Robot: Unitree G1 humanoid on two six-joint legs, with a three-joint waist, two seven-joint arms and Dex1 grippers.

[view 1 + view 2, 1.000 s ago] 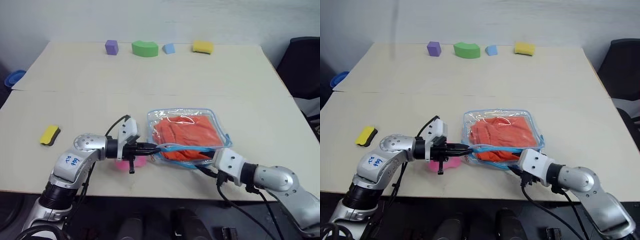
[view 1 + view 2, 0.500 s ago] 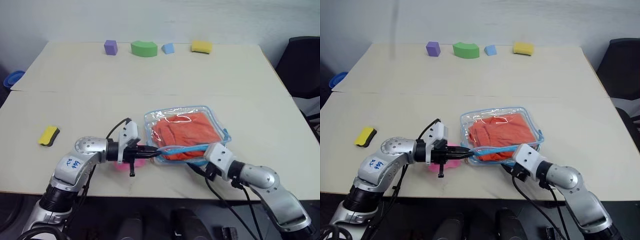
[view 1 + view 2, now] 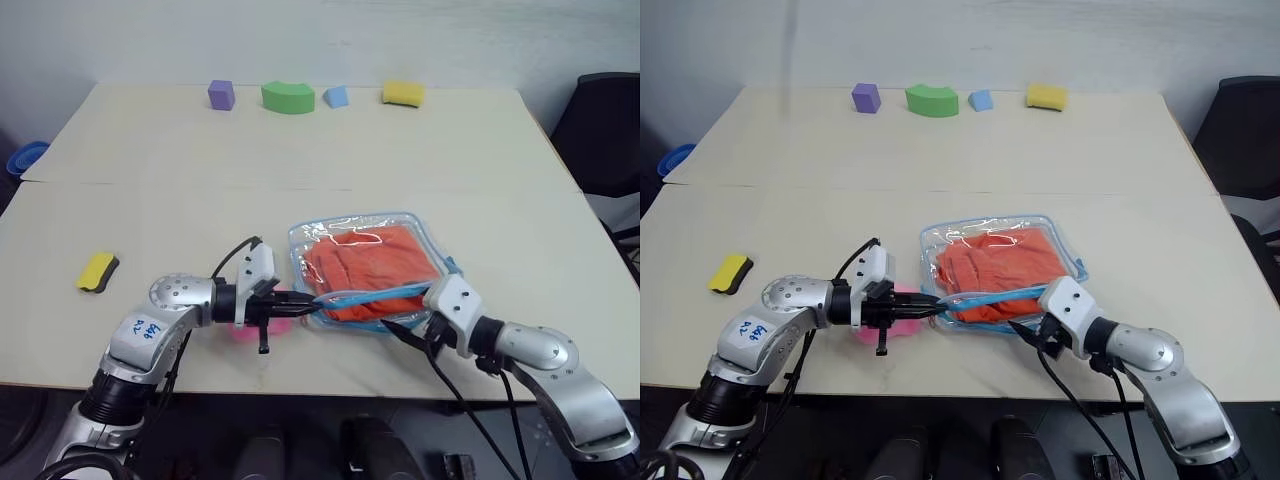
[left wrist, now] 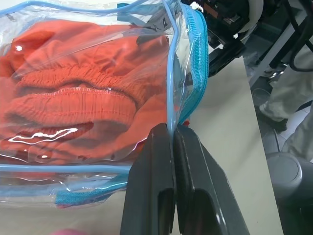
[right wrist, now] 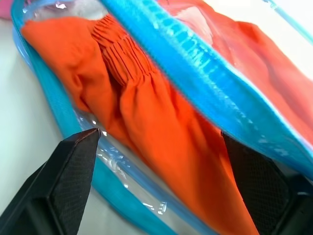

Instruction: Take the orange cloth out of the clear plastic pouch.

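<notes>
1. Pale worktop (image 3: 400,180) is carrying the clear plastic pouch (image 3: 368,225); the orange cloth (image 3: 375,270) is lying inside it.
2. Left claw (image 4: 172,142) is pinching the pouch's blue rim shut-tight; keep holding it steady.
3. Right claw (image 5: 161,161) is gaping wide at the pouch's mouth, gripping nothing; push in, bite cloth only.

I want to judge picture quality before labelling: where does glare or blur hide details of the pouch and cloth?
Left wrist view: white glare streaks lie on the clear plastic pouch over the orange cloth, folds readable. Right wrist view: near blue zipper trim is soft, the right gripper fingers dark. Left eye view: even light, small sheen on the pouch top.
</notes>
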